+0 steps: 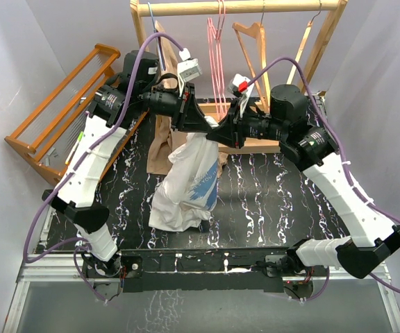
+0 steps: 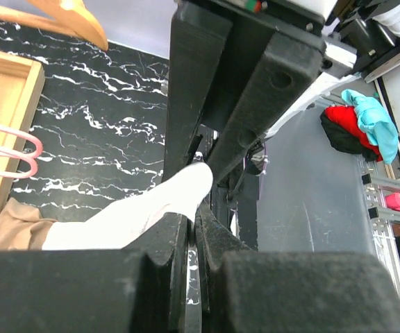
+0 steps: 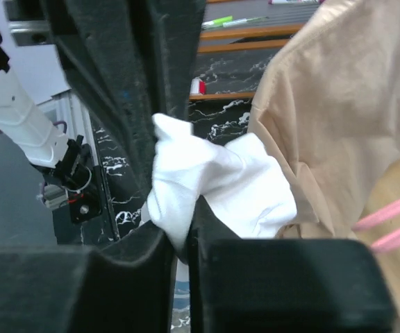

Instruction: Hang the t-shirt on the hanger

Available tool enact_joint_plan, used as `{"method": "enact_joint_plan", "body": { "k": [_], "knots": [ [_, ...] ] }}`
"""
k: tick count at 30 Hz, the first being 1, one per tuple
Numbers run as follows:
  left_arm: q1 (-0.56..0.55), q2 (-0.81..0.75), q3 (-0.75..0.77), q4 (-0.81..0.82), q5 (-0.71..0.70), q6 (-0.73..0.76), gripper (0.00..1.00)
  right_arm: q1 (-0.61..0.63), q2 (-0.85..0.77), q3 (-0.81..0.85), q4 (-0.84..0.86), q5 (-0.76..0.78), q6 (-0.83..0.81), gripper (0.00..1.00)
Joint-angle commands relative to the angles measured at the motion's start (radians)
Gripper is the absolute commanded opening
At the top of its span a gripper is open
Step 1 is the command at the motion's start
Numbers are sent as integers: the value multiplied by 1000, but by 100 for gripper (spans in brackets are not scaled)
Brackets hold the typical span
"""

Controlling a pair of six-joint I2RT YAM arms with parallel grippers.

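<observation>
Two arms: they meet over the middle of the top view, both on the same bunch of cloth.
Left gripper (image 1: 201, 128): clenched on a fold of the t-shirt; its wrist view shows the white cloth pinched between the black pads (image 2: 194, 223).
T-shirt (image 1: 189, 182): centre of the frame, lifted by its top edge. It hangs in a loose column with the blue print facing the right side, and its lower end seems to rest on the black marbled table (image 1: 269, 201).
Beige garment (image 1: 160, 142): just behind the t-shirt and slightly left, not held.
Hanger (image 1: 217, 48): upper centre, the thin pink one, hooked on the wooden rail (image 1: 255, 7) to the left of the wooden hangers (image 1: 250, 38), well apart from the shirt.
Right gripper (image 1: 222, 135): also clamped on the t-shirt, close beside the left one; the white wad sits in its jaws (image 3: 183, 239).
Done: the shirt is picked up and shared between both grippers.
Left: everything with the hanger; neither end of it is inside the shirt.
Unclear: whether the grippers hold the neck or the hem; the bunching hides it.
</observation>
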Motion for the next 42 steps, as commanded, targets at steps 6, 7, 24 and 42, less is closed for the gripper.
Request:
{"method": "enact_joint_plan", "body": {
  "k": [6, 7, 24, 42],
  "knots": [
    [-10, -101, -83, 66, -31, -19, 29, -8, -62, 29, -107, 190, -48, 8],
    [-10, -107, -88, 77, -47, -19, 42, -8, -65, 32, -141, 206, -52, 8],
    [158, -285, -717, 259, -56, -124, 88, -8, -216, -41, -324, 399, 48, 8],
    [-19, -179, -984, 741, -37, 18, 84, -8, -290, -36, -387, 445, 191, 8]
  ]
}}
